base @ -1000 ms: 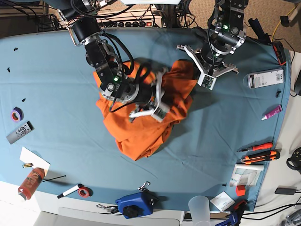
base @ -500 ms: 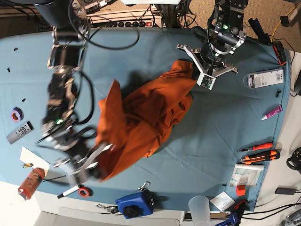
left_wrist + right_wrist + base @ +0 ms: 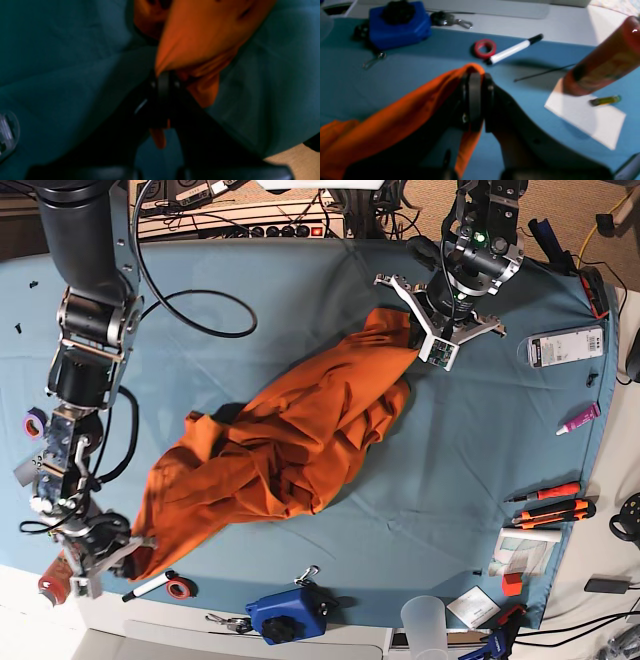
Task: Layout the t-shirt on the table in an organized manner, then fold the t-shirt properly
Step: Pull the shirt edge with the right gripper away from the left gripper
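The orange t-shirt (image 3: 290,435) lies stretched in a crumpled diagonal band across the teal table (image 3: 480,440). My left gripper (image 3: 418,345) is shut on its far right end; the left wrist view shows the jaws (image 3: 162,77) closed on a fold of orange fabric (image 3: 200,32). My right gripper (image 3: 135,555) is shut on its near left end, close to the table's front edge. In the right wrist view the jaws (image 3: 475,75) pinch an orange hem (image 3: 402,112) well above the table.
Beside the right gripper lie a red tape roll (image 3: 179,587), a marker (image 3: 150,585), an orange bottle (image 3: 66,568) and white paper (image 3: 72,520). A blue device (image 3: 288,613) sits at the front edge. Cutters (image 3: 550,505) and a white box (image 3: 565,345) lie right.
My right gripper swept from the table's middle to the front left corner, dragging one end of the shirt and stretching it out. My left gripper held its end in place.
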`<state>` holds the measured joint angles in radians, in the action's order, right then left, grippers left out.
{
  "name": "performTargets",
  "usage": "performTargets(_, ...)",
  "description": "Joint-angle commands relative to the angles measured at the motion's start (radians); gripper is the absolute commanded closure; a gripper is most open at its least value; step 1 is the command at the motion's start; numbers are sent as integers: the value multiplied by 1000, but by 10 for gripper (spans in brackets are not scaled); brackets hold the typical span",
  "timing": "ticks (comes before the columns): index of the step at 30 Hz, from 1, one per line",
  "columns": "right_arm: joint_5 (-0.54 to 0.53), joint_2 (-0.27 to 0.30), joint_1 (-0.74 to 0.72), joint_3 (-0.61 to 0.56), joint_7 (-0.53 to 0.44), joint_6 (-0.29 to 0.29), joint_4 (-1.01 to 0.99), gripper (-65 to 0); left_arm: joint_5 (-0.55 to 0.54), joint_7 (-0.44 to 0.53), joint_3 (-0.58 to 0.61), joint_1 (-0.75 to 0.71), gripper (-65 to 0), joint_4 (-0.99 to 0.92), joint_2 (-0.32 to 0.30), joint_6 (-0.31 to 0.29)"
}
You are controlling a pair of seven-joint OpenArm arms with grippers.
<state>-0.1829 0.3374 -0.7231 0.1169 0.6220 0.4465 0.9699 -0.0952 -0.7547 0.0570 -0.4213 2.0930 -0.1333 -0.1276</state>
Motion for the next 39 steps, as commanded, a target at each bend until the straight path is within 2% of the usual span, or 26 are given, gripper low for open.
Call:
performTargets(1,-18,23,-57,3,-45,-3,19,0,-3,22,-1,1,0,18,0,0)
performTargets(3,-18,31,-77,3,-43,-2,19,0,-3,22,-2,1,0,18,0,0)
performTargets(4,-18,35,-84,3,-35,3,19,-26,-3,23,-1,1,0,18,0,0)
performTargets(7,-18,49,-93,3,-30,11,19,-263,-3,22,-2,1,0,18,0,0)
performTargets(8,-18,55,-94,3,-34,10,19,-302,-3,22,-1,1,0,18,0,0)
performTargets(12,-45,85,-94,3,-17,-3,23,-309,-3,22,-1,1,0,18,0,0)
performTargets(15,-153,111,-92,23,140,1,48,-309,-3,23,-2,1,0,18,0,0)
performTargets(16,-197,116,-88,43,204,14,63,-309,-2,23,-2,3,0,18,0,0)
performTargets(18,-309,124,-67,95,331,98,94,-309,19,32,-2,4,0,18,0,0)
performTargets(20,-430,128,-32,147,454,176,112,-309,88,68,-2,3,0,18,-1,0)
performTargets(22,-517,128,16,187,544,198,113,-309,163,89,-2,6,0,18,-9,0)
performTargets(23,-543,128,49,200,557,199,113,-309,184,90,-2,9,0,18,-16,0)
performTargets(27,-587,127,215,218,526,197,113,-309,192,90,-2,11,0,18,-36,0)
performTargets(31,-712,122,371,220,495,202,113,-309,192,91,-2,11,0,18,-36,0)
performTargets(32,-729,114,402,224,483,219,113,-309,191,91,-2,11,0,18,-36,0)
performTargets(34,-731,84,448,247,452,252,113,-309,188,91,-2,11,0,18,-36,0)
performTargets(39,-652,-19,496,301,312,252,113,-309,188,94,-1,11,0,18,-35,0)
